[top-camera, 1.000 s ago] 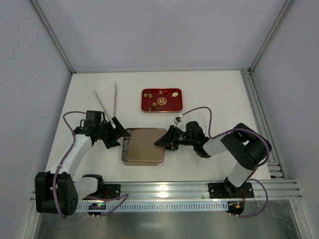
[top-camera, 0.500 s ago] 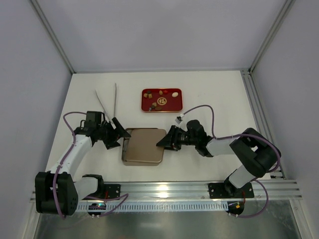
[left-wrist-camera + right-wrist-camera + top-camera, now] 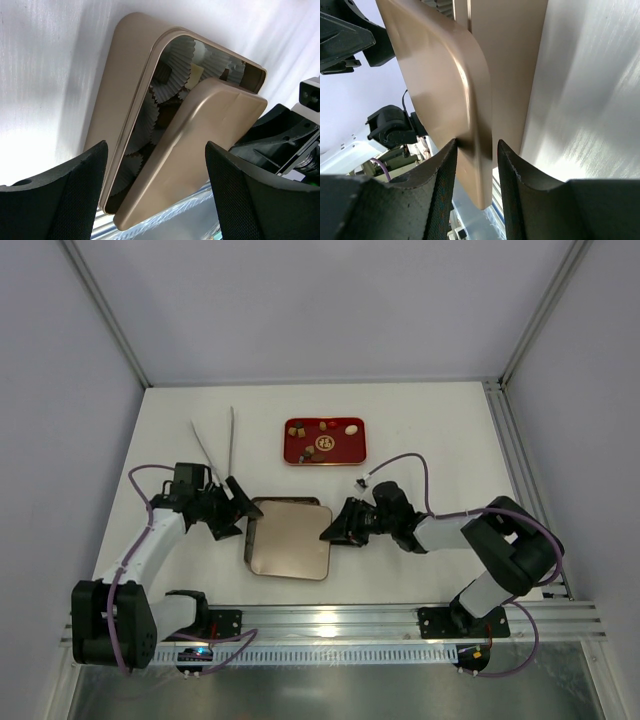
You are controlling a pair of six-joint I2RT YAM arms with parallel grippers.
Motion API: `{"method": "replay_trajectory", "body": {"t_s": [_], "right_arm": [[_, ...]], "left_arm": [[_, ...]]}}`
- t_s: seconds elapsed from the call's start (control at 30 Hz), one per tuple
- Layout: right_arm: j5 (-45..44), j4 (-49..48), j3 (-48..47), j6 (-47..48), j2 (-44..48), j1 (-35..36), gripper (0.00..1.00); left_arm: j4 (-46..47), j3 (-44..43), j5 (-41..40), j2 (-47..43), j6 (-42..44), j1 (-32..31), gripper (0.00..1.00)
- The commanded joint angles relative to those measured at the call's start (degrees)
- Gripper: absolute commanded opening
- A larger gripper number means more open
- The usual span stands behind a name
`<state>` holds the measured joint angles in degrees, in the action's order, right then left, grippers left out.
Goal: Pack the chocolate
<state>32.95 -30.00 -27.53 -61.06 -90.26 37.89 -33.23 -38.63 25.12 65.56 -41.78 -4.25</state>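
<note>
The tan tin [image 3: 249, 528] lies at mid table with its lid [image 3: 292, 538] tilted up on it. My right gripper [image 3: 335, 525] is shut on the lid's right edge [image 3: 440, 70] and holds that side above the tin base [image 3: 505, 60]. My left gripper [image 3: 232, 508] is open at the tin's left end, its fingers wide apart before the base [image 3: 115, 95]. Under the raised lid [image 3: 200, 140] I see white paper cups [image 3: 175, 65] with a dark chocolate [image 3: 162, 75] among them. Several more chocolates [image 3: 322, 425] lie on the red tray [image 3: 360, 453].
A pair of white tongs [image 3: 215, 445] lies at the back left, just beyond my left gripper. The red tray sits behind the tin. A metal rail [image 3: 330, 625] runs along the near edge and another along the right side [image 3: 515, 470].
My right gripper has moved a little nearer and lowered the lid's right edge, so the lid now sits tilted and skewed over the tin. The left arm has barely moved.
</note>
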Motion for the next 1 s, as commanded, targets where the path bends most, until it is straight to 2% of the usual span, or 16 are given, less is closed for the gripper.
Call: {"method": "replay_trajectory", "body": {"t_s": [0.0, 0.23, 0.37, 0.63, 0.8, 0.97], "right_arm": [[-1.13, 0.91, -2.61, 1.56, -0.18, -0.27, 0.4], [-2.1, 5.21, -7.18, 2.0, -1.59, -0.27, 0.39], [-3.06, 6.44, -8.94, 1.56, -2.99, -0.27, 0.33], [-6.14, 9.87, -12.72, 3.13, -4.58, -0.18, 0.33], [-7.9, 14.61, -15.1, 4.45, -3.96, -0.18, 0.34], [-9.92, 19.18, -17.91, 6.21, -3.26, -0.18, 0.42]], "left_arm": [[1.5, -0.13, 1.15, 0.09, 0.12, -0.32, 0.77], [1.86, 0.14, 0.98, 0.97, 0.03, -1.02, 0.77], [2.65, 0.75, 1.07, 1.59, -0.58, -1.55, 0.77], [3.53, 1.54, 1.24, 1.94, -1.02, -2.34, 0.77], [3.88, 2.07, 1.24, 1.76, -1.46, -2.87, 0.77], [4.4, 2.42, 1.15, 1.41, -2.25, -3.75, 0.77]]}}
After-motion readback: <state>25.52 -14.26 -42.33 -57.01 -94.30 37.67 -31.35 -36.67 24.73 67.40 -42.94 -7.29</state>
